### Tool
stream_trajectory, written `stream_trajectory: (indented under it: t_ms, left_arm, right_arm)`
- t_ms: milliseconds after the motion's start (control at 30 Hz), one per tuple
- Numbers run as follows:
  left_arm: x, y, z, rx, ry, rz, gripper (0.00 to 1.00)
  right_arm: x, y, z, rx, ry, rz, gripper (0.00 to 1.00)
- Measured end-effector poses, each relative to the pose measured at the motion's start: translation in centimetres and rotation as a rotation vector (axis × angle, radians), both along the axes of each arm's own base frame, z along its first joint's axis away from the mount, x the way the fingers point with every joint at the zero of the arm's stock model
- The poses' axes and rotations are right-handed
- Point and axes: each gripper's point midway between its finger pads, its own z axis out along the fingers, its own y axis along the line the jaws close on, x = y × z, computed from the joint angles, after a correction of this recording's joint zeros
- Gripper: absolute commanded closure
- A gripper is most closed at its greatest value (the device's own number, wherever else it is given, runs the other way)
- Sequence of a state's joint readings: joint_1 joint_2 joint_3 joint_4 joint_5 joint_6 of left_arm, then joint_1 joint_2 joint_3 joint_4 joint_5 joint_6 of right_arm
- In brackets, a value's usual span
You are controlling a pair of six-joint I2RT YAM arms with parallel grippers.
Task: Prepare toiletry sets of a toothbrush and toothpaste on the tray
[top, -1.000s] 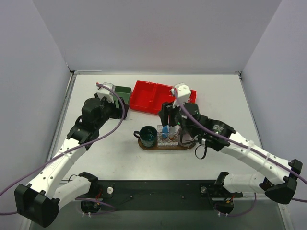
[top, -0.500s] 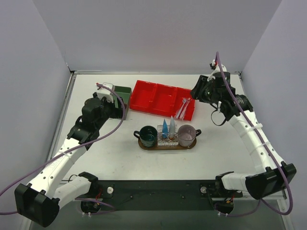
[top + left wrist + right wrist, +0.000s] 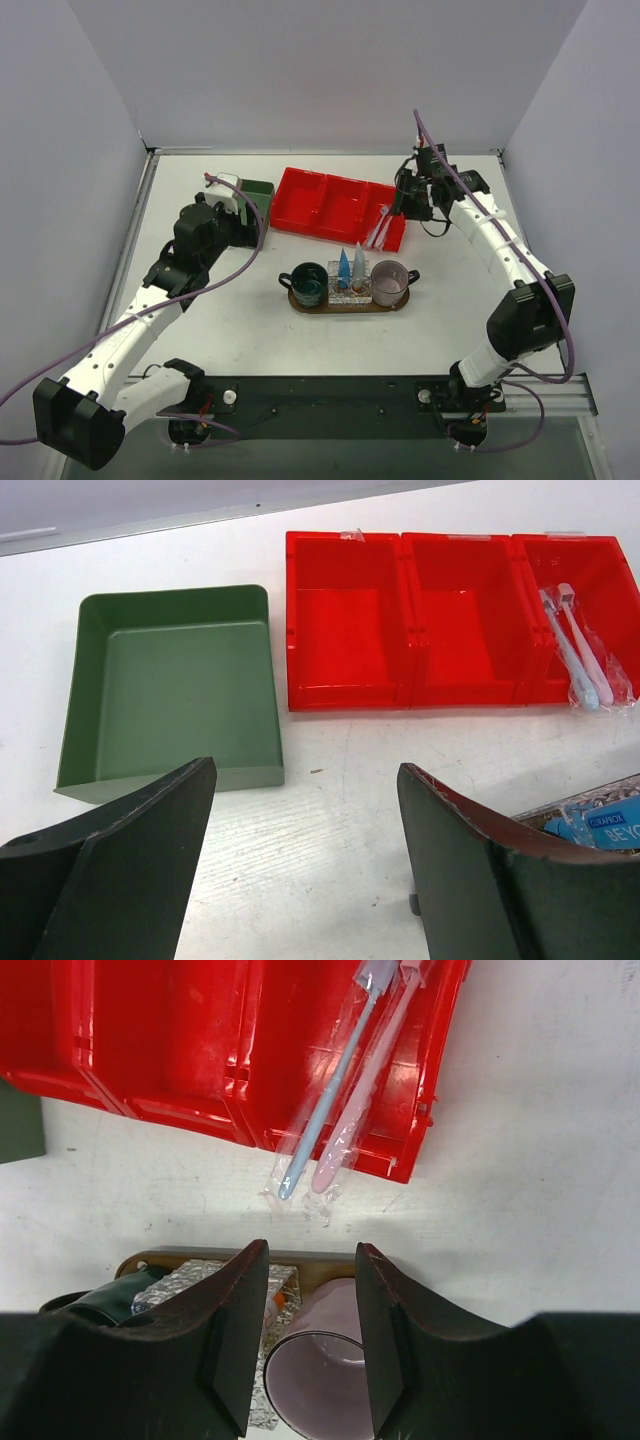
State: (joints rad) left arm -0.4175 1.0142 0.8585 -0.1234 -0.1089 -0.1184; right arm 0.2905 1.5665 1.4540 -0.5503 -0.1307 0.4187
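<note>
The oval brown tray (image 3: 345,303) holds a dark green mug (image 3: 308,284), a translucent pink mug (image 3: 389,283) and two toothpaste tubes (image 3: 351,264) standing upright in a clear holder between them. Two wrapped toothbrushes (image 3: 340,1120), one blue and one pink, lie in the red bin's right compartment with their ends over its front wall. My right gripper (image 3: 410,203) hovers above that compartment, open with nothing between its fingers (image 3: 312,1255). My left gripper (image 3: 243,212) stays wide open near the green box, and nothing is in it (image 3: 305,780).
The red three-compartment bin (image 3: 340,205) sits behind the tray; its left and middle compartments show nothing inside. An empty green square box (image 3: 170,680) lies to its left. Grey walls close in the table on three sides.
My right arm has moved away from the tray, leaving a tube standing there, and swung to the back right over the bin. Its jaws have narrowed. The left arm has not moved.
</note>
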Motion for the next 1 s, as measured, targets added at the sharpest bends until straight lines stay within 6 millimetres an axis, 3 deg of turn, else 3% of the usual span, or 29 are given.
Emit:
stream_trajectory:
  t_ms: [133, 300, 500, 1000]
  left_arm:
    - [0.0, 0.0, 0.0, 0.000, -0.001, 0.000, 0.16]
    - [0.0, 0.0, 0.0, 0.000, 0.000, -0.001, 0.16]
    - [-0.1, -0.3, 0.0, 0.001, -0.001, -0.009, 0.16]
    - [-0.5, -1.1, -0.1, 0.004, -0.001, -0.034, 0.16]
  right_arm:
    - [0.4, 0.9, -1.4, -0.028, 0.036, 0.013, 0.66]
    - [0.4, 2.2, -4.7, -0.065, 0.119, 0.033, 0.68]
    - [0.4, 1.8, -8.3, -0.095, 0.216, 0.007, 0.68]
    - [0.8, 1.7, -12.1, -0.118, 0.312, -0.023, 0.71]
